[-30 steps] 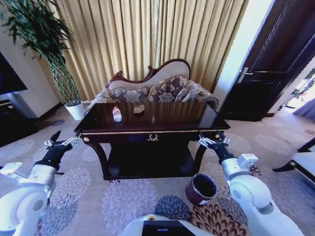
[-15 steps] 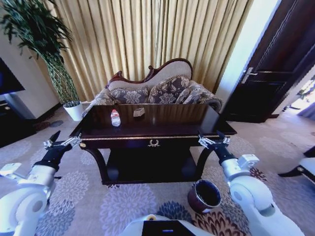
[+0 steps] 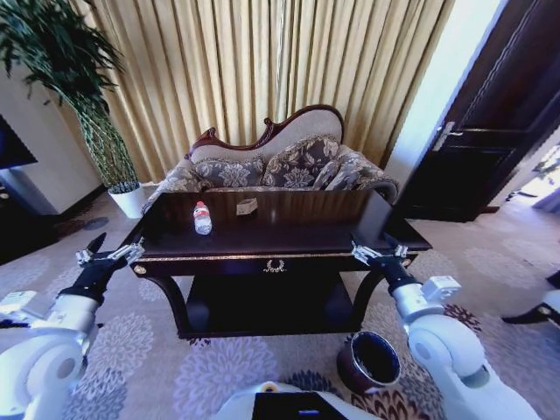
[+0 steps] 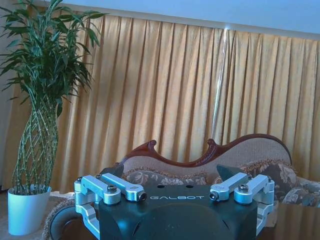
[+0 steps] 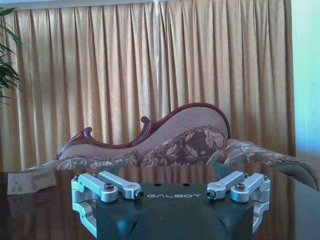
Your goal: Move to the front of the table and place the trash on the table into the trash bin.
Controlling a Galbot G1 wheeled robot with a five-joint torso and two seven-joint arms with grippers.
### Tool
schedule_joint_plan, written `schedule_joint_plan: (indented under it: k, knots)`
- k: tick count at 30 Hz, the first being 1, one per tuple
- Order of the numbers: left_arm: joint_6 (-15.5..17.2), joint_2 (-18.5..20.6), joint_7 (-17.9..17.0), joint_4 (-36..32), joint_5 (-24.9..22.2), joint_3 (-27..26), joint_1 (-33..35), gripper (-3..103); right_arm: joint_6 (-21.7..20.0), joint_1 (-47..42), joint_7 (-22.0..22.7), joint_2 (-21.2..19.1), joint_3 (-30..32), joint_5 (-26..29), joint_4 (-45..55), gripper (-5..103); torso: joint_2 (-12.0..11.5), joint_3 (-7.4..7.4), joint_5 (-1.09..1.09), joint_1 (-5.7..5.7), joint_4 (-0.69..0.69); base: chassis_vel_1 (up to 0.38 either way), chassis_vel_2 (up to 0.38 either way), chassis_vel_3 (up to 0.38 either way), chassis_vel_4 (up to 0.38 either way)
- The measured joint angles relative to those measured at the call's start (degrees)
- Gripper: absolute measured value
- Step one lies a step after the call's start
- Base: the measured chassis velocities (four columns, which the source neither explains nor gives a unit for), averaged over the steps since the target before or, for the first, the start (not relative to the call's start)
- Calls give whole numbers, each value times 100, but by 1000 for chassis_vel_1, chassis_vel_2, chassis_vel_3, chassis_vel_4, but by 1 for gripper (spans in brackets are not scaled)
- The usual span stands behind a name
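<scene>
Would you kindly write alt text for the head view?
A dark glossy table holds a clear bottle and a small carton. The left gripper and right gripper flank its front corners, jaws open, with a brown bin by the right arm.

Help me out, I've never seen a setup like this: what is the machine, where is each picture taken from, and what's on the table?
It is a wheeled robot with two arms, each ending in a pincer. The wide picture comes from a camera on its head, looking down at a dark table. The left pincer hangs by the table's left corner and the right pincer by its right corner; both are open and hold nothing. The other two pictures come from cameras on the wrists, looking past each pincer's silver fingers toward a sofa and curtains. On the table stand a clear bottle with a red cap and a small brownish carton. On the carpet by the right arm stands a round dark trash bin.
</scene>
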Motion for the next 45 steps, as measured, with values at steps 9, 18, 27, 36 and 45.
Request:
schedule_joint_plan:
  k: [9, 18, 27, 36, 45]
  knots:
    - [-2, -4, 3, 12, -4, 9, -13, 100, 1, -7, -1, 9, -63, 5, 9, 100, 0, 0, 0, 0, 0, -89, 90, 92, -96]
    - [-10, -12, 2, 25, -10, 10, -13, 100, -3, -23, 11, -17, -76, 87, 59, 100, -1, 0, 1, 1, -1, -87, 81, 84, -87]
    - [-13, -19, 0, -9, -54, -74, 49, 100, -176, -11, 118, -198, -173, 571, 237, 100, 1, -1, 0, -1, -1, -18, 12, 19, -13]
    - [-26, -137, 5, -115, -111, -346, 262, 100, -232, 409, 107, -1348, -228, 1483, 143, 100, 0, 0, 0, 0, 1, 0, 0, 0, 0]
    - [9, -152, -1, -248, -160, -481, 329, 100, -221, 1482, -173, -2574, -859, 2247, -346, 100, 0, 0, 0, 0, 1, 0, 0, 0, 0]
